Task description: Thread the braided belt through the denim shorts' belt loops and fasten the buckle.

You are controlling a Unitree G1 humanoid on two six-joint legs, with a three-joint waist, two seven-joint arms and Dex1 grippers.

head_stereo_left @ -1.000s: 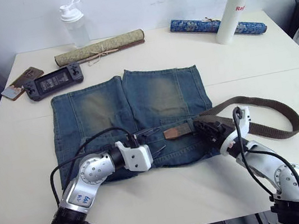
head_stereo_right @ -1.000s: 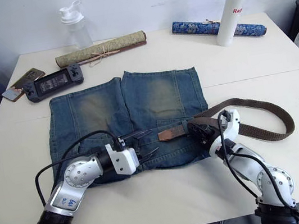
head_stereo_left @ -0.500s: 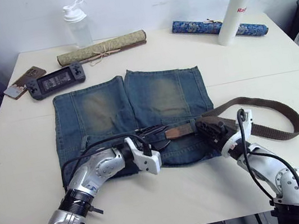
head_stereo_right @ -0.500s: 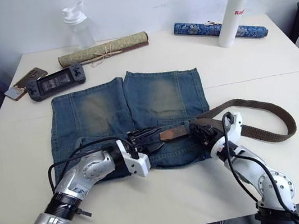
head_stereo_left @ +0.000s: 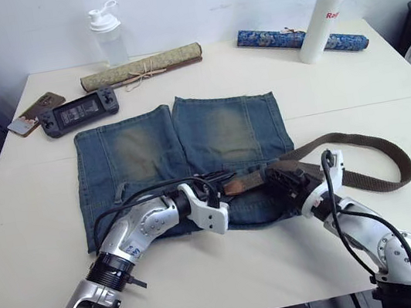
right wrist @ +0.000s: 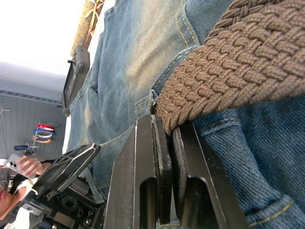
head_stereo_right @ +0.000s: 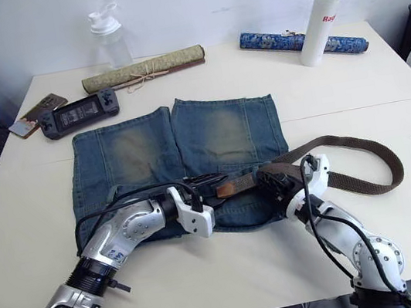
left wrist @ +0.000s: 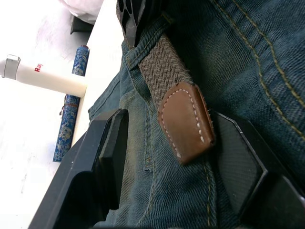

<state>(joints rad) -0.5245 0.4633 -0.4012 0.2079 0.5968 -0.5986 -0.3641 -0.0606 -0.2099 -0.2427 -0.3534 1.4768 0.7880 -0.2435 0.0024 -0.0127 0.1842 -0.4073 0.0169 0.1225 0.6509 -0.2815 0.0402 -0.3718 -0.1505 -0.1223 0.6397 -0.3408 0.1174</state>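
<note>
The denim shorts (head_stereo_left: 181,146) lie flat on the white table, waistband toward me. The braided belt (head_stereo_left: 391,164) curls off to the right of the shorts, and its tan leather tip (head_stereo_left: 235,184) rests on the waistband. My right gripper (head_stereo_left: 278,177) is shut on the belt's woven strap (right wrist: 228,76) just behind that tip. My left gripper (head_stereo_left: 221,179) is open, with one finger (left wrist: 112,152) on each side of the leather tip (left wrist: 186,121) and not touching it. I cannot make out the belt loops, and the buckle is hidden.
Along the table's far edge stand a clear shaker bottle (head_stereo_left: 107,35) and a white bottle (head_stereo_left: 324,6), with a tan rolled mat (head_stereo_left: 140,65) and a blue rolled mat (head_stereo_left: 300,38). A handheld console (head_stereo_left: 78,112) and a phone (head_stereo_left: 31,113) lie far left.
My left gripper has moved right along the waistband and now straddles the leather tip. The right gripper has kept its hold on the belt in place.
</note>
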